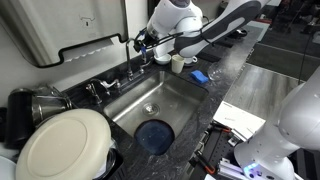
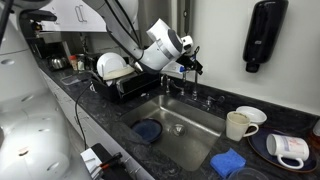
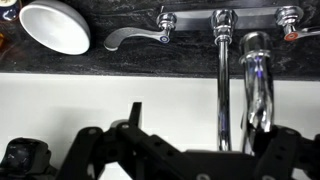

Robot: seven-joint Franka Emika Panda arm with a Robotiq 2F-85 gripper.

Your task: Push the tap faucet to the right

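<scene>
The tap faucet point(image 3: 222, 95) is a thin metal gooseneck behind the sink, with lever handles point(image 3: 164, 20) at its base. It also shows in both exterior views point(image 1: 134, 62) point(image 2: 186, 82). My gripper point(image 3: 200, 125) is open, and the faucet's two shiny tube runs stand between its fingers, close to the right finger. Whether a finger touches the spout I cannot tell. In both exterior views the gripper point(image 1: 146, 44) point(image 2: 187, 63) sits at the top of the faucet arch, over the back rim of the sink point(image 1: 172, 95) point(image 2: 205, 125).
A blue round dish point(image 1: 153, 135) point(image 2: 148, 130) lies in the basin. A white mug point(image 1: 177, 63) point(image 2: 238, 125) and a blue sponge point(image 1: 199, 76) point(image 2: 228, 162) are on the counter. A dish rack with white plates point(image 2: 115, 68) point(image 1: 60, 145) stands on the sink's other side. A dispenser point(image 2: 263, 35) hangs on the wall.
</scene>
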